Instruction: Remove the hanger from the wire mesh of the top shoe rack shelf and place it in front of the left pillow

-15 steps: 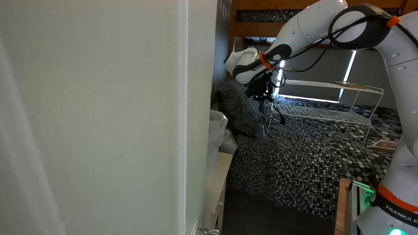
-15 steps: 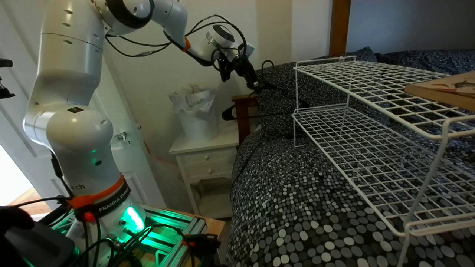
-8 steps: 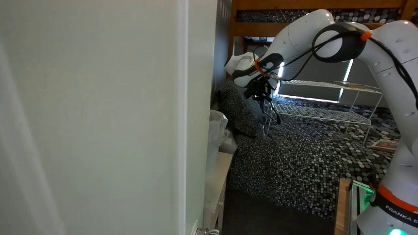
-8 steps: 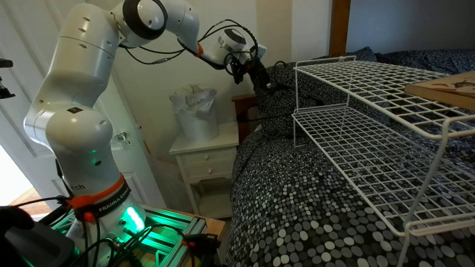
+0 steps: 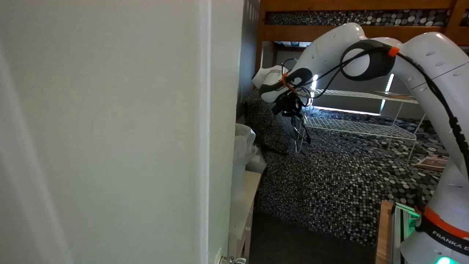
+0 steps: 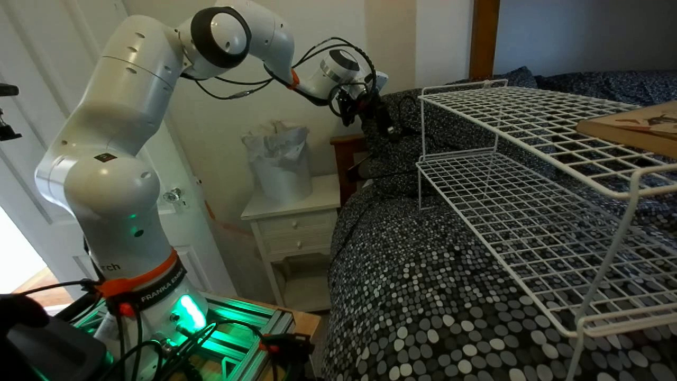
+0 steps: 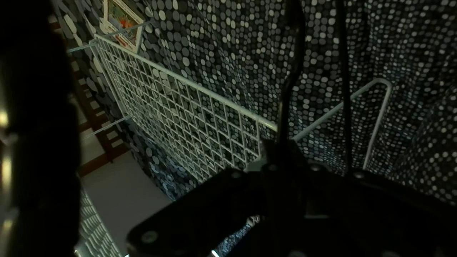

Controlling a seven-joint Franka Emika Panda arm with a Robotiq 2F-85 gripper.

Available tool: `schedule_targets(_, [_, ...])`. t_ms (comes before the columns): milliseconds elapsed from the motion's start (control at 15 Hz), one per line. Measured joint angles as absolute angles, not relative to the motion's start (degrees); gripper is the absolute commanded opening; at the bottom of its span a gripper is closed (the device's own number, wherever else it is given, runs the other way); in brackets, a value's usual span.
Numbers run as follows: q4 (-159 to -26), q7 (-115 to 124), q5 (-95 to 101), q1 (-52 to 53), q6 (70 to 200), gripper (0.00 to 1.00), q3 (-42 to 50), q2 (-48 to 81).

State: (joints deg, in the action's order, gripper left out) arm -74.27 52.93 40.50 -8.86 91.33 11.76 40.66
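Observation:
My gripper (image 7: pixel 280 153) is shut on the black hanger (image 7: pixel 292 82), whose thin bars run up out of the jaws in the wrist view. In an exterior view the gripper (image 6: pixel 389 129) holds the hanger (image 6: pixel 359 170) in the air, beside the rack's near-wall end. The hanger (image 5: pixel 307 138) hangs below the gripper (image 5: pixel 293 112), near the left pillow (image 5: pixel 263 126), a dark, finely speckled cushion by the wall. The top shelf's white wire mesh (image 6: pixel 497 130) is apart from the gripper. Against dark bedding, much of the hanger is hard to make out.
The rack's lower shelf (image 6: pixel 476 230) stands over the patterned bedspread (image 6: pixel 402 296). A flat wooden-edged item (image 6: pixel 624 129) lies on the top shelf. A picture or magazine (image 5: pixel 432 162) lies on the bed. A white nightstand (image 6: pixel 291 206) carries a lined bin (image 6: pixel 283 164).
The arm has lowered and reached outward, bringing the gripper and hanger down and closer to the pillow and rack end. The gripper stays shut on the hanger.

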Motion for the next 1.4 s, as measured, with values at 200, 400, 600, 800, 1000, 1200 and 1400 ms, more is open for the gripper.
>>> schedule_targets(200, [-73.9, 52.9, 40.4, -8.9, 91.3, 0.02, 11.8, 40.7])
schedule_targets(400, [-73.6, 52.8, 40.2, -8.6, 91.3, 0.02, 12.2, 41.0])
schedule_targets(600, [-71.8, 52.9, 39.1, -8.7, 91.3, 0.02, 12.6, 42.5])
schedule_targets(800, [-69.0, 52.9, 37.9, -8.7, 91.5, 0.02, 13.5, 45.1])
schedule_targets(1000, [-65.7, 53.0, 36.5, -9.0, 92.0, 0.02, 14.6, 48.4])
schedule_targets(1200, [-62.3, 53.1, 34.8, -9.4, 93.2, 0.02, 15.6, 51.7])
schedule_targets(1400, [-58.6, 53.8, 33.1, -9.9, 93.6, 0.02, 16.6, 55.0])
